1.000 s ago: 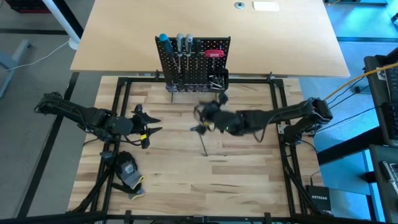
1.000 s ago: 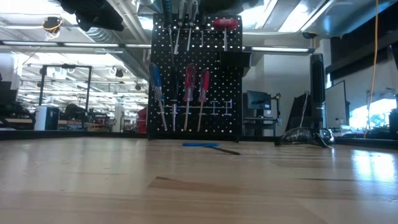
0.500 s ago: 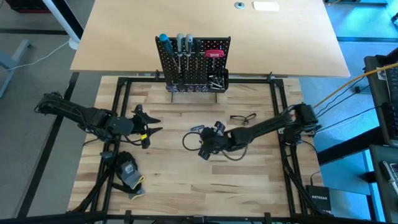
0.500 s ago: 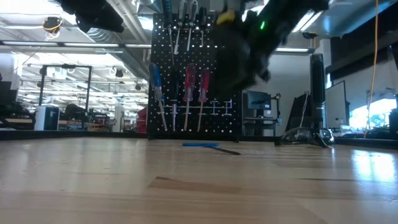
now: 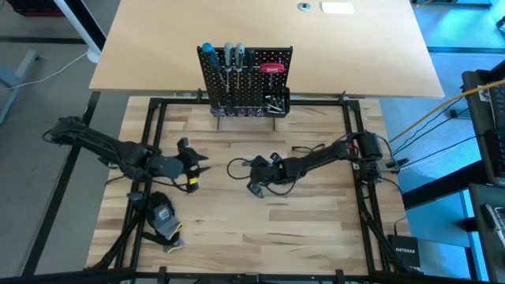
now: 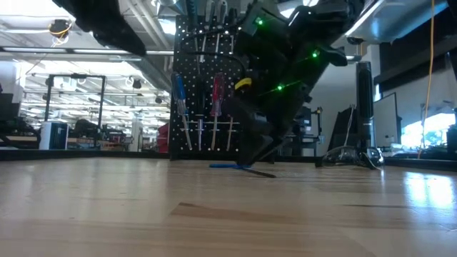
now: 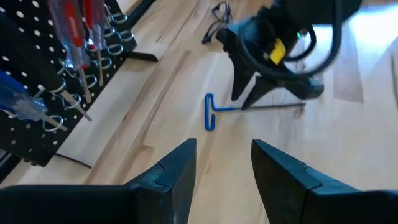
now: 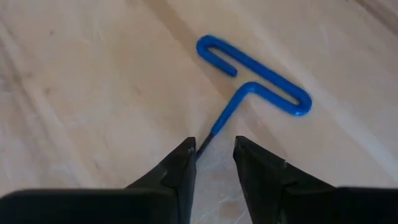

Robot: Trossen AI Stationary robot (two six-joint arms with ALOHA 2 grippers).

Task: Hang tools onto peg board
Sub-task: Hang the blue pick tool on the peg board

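The right gripper stood low over the table centre, its fingers parted and straddling the dark shank of the blue T-handled key, which lay flat on the wooden tabletop, well short of the peg board; that placing suggested a pinch was being lined up, not yet made. The left gripper waited open and empty near the left side. In the high view the right arm hid the key.

Black-and-yellow glove near table's front left, glasses right of centre, wooden tabletop
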